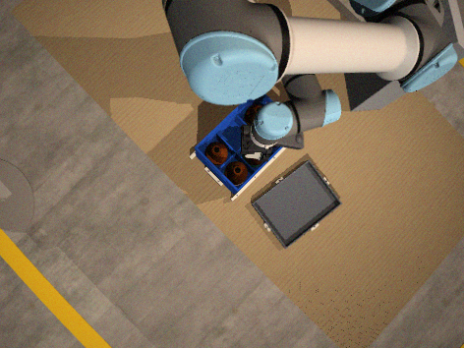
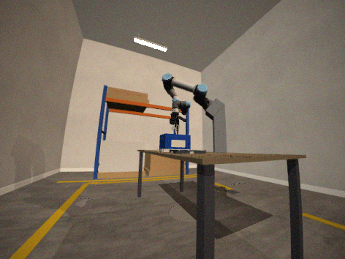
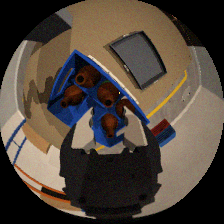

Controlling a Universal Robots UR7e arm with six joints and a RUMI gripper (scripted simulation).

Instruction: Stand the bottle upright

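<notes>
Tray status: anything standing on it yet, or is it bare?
Bare. In the top view the grey tray shows nothing on its surface, and the wrist view shows the same; the brown bottles are in the blue crate.
</notes>
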